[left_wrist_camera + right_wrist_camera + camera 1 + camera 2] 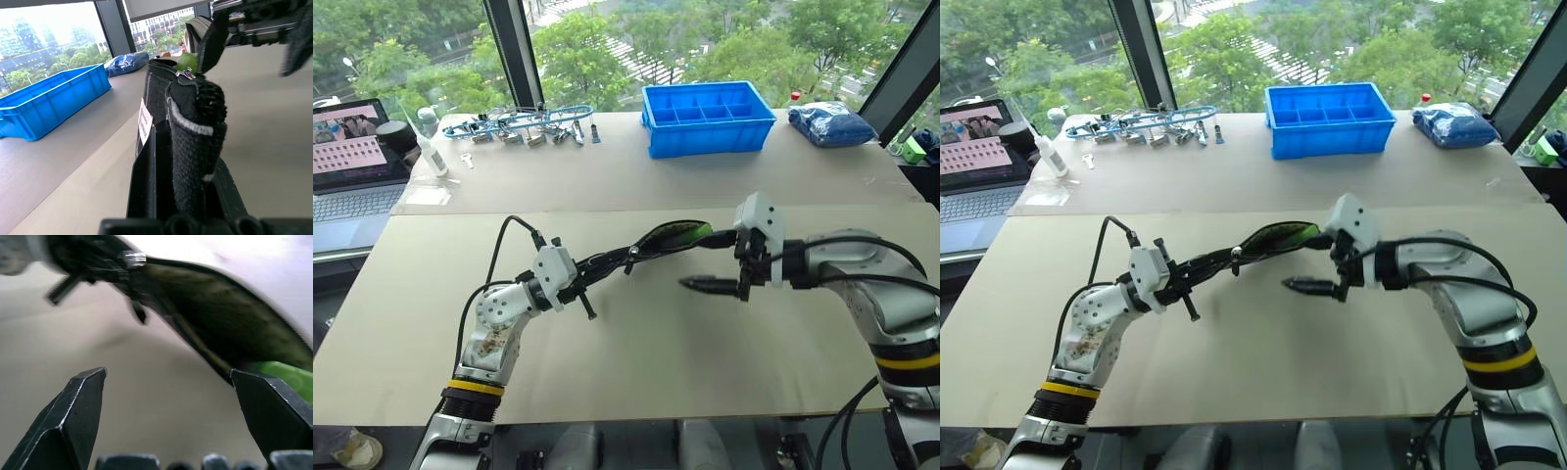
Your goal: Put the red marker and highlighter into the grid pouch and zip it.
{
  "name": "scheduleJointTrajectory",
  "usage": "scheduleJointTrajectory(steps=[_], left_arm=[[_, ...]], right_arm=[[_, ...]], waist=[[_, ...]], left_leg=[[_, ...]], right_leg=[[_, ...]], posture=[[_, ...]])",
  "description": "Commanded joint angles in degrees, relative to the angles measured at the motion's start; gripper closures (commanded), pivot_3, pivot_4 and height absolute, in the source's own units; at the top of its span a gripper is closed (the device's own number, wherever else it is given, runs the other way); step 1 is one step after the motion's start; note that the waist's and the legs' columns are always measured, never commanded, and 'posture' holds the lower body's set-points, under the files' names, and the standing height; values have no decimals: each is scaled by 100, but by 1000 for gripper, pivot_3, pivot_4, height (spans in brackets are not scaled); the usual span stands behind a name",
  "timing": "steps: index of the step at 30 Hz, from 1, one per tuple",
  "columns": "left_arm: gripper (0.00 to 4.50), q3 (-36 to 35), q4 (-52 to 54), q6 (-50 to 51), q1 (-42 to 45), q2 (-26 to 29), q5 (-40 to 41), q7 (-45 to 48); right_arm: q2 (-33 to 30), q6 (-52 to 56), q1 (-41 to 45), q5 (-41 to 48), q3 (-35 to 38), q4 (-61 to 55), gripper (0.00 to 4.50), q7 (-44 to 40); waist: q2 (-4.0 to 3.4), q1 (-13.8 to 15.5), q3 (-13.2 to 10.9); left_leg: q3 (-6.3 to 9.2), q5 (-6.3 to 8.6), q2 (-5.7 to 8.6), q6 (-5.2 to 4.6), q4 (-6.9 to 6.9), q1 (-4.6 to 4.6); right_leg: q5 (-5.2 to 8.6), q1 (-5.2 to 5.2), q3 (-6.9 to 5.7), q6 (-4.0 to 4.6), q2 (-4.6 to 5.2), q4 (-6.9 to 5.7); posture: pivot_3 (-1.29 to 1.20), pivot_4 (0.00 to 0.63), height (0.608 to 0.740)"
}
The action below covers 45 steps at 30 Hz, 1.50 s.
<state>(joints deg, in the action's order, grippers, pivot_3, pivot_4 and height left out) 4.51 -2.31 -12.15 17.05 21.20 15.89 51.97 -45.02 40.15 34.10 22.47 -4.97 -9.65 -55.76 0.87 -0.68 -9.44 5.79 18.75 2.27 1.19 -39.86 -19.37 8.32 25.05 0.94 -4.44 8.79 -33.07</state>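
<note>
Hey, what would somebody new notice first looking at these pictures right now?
Probably the flat black fabric pouch with a white grid pattern, held up over the middle of the pale table by the left pincer, shut on one end. A bright green tip peeks from its open mouth, with the right pincer open close by. Behind, a bright blue plastic compartment bin sits near the window.

highlighter [690,233] in grid pouch [656,241], above table [705,333]

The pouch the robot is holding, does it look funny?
A bit. The grid pouch hangs in mid-air, pinched at one end by the left pincer, gaping open with the highlighter poking out its far end.
</note>
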Motion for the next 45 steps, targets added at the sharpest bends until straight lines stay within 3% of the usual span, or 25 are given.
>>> scheduleJointTrajectory(steps=[1, 6, 15, 25, 39, 45], left_arm=[[4486, -65, 181, -41, 4, 25, 99, -3], [4486, -75, 230, -22, -38, 31, 97, -28], [4486, -73, 208, -18, -29, 10, 84, -59], [4486, -64, 198, -6, 11, 10, 88, -48], [4486, -45, 182, -24, -24, -33, 78, -89], [4486, -25, 179, -33, -26, -55, 66, -108]], right_arm=[[-67, -205, 480, 63, 535, 555, 21, 21], [-336, -89, 397, 532, 884, 567, 1329, -622], [-17, -211, 305, 321, 662, 426, 4468, -249], [107, -738, 251, -547, -148, 324, 4489, -21], [844, -359, 760, -207, -459, -170, 4489, -218], [1108, -486, 779, -443, -1097, -356, 4489, -354]], waist=[[0, -4, 0], [0, -5, 0], [0, -30, 0], [0, -18, 0], [-1, -32, 0], [-1, -25, 0]], left_leg=[[0, 0, 0, 0, 1, 0], [0, -1, 0, 3, 4, -4], [0, 3, 0, -5, 3, 1], [-1, 0, 0, 0, 2, -1], [1, -1, 0, 3, 3, 1], [3, -3, 0, 6, 2, 0]], right_leg=[[0, 0, 0, 0, 0, 0], [0, 1, 0, 0, 0, 8], [0, -1, 0, 0, 0, 1], [0, 0, 0, 0, 0, 1], [0, 1, 0, 0, 0, 0], [0, 1, -1, 0, 0, 0]], posture=[[0, 150, 740], [0, 150, 740], [0, 150, 740], [0, 150, 740], [0, 150, 740], [0, 150, 740]])
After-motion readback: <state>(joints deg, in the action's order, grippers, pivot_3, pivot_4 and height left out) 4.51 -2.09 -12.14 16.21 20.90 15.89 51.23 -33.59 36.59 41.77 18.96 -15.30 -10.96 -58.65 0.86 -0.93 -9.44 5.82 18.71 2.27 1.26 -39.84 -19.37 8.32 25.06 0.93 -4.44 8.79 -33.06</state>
